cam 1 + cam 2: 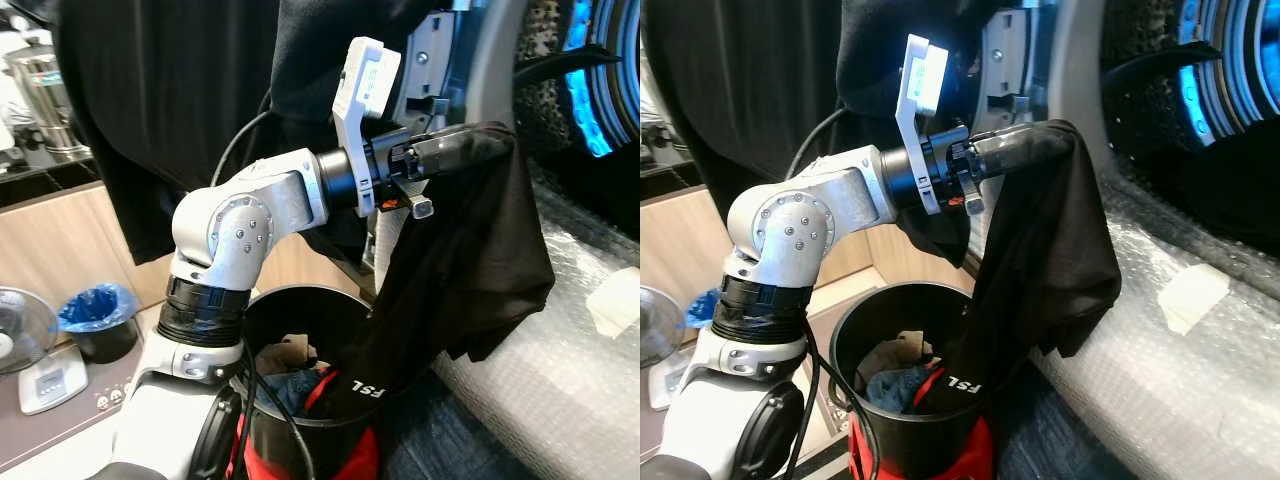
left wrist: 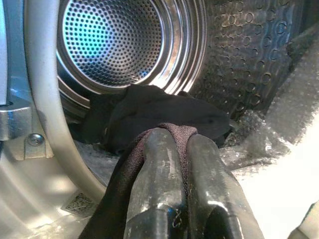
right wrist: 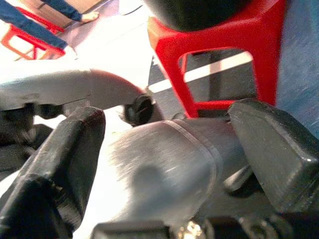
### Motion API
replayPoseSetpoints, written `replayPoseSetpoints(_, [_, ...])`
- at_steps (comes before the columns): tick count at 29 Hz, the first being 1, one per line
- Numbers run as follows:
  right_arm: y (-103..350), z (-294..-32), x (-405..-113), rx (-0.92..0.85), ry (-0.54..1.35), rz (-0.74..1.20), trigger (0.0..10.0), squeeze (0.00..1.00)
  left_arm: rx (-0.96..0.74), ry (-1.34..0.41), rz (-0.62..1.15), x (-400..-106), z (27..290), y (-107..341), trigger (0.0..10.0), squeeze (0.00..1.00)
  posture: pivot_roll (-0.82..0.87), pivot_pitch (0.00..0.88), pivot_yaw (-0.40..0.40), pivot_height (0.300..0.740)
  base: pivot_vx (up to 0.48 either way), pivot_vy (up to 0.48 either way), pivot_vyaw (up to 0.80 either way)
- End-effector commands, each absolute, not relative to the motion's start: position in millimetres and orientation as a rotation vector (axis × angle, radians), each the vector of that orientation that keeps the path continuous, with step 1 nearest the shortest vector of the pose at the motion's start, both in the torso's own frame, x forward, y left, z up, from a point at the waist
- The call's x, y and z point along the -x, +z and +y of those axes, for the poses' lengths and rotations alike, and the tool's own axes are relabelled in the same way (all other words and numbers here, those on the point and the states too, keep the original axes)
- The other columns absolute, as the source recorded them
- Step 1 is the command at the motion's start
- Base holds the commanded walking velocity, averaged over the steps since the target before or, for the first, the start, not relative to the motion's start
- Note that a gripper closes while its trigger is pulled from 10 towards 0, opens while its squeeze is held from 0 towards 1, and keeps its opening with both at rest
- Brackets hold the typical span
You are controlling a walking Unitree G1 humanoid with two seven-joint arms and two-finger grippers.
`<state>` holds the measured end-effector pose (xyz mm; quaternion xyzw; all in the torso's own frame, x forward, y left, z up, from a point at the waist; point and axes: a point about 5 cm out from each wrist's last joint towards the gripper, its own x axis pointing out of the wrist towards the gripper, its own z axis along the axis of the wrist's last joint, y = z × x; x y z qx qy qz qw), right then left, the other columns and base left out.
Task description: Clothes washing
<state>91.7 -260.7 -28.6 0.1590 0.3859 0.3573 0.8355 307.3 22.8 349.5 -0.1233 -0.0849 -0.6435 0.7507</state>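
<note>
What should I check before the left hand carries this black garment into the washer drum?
1. Grip: left hand shut on black garment: ok.
2. Garment free of the black bucket: not ok, its lower end hangs inside.
3. Drum opening in front of the hand: ok.
4. Room in the drum: ok, one dark garment lies at its mouth.
5. Right hand out of the path: ok.
</note>
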Motion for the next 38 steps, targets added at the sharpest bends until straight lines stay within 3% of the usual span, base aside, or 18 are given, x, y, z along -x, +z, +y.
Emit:
replayPoseSetpoints(1, [-24.3, -262.3, -92.6, -0.347, 0.762, 0.823, 10.0, 0.00, 0.277, -1.418, -0.195, -307.1, 22.9, 355.1, 10.0, 0.00, -0.12, 0.000, 0.017, 0.740, 0.000, 0.000, 0.00])
replayPoseSetpoints(23, [-19.2, -260.4, -92.4, -0.360, 0.755, 0.840, 10.0, 0.00, 0.278, -1.419, -0.194, -308.0, 22.7, 355.4, 10.0, 0.00, -0.12, 0.000, 0.017, 0.740, 0.000, 0.000, 0.00])
replayPoseSetpoints(25, [15.4, -263.5, -111.1, -0.403, 0.885, 0.730, 10.0, 0.00, 0.252, -1.418, -0.007, -303.6, 0.1, 305.7, 10.0, 0.00, -0.13, 0.000, 0.023, 0.740, 0.000, 0.000, 0.00])
replayPoseSetpoints(38, [20.6, -262.7, -111.0, -0.415, 0.889, 0.737, 10.0, 0.00, 0.249, -1.416, -0.007, -302.5, -1.0, 303.5, 10.0, 0.00, -0.13, 0.000, 0.023, 0.740, 0.000, 0.000, 0.00])
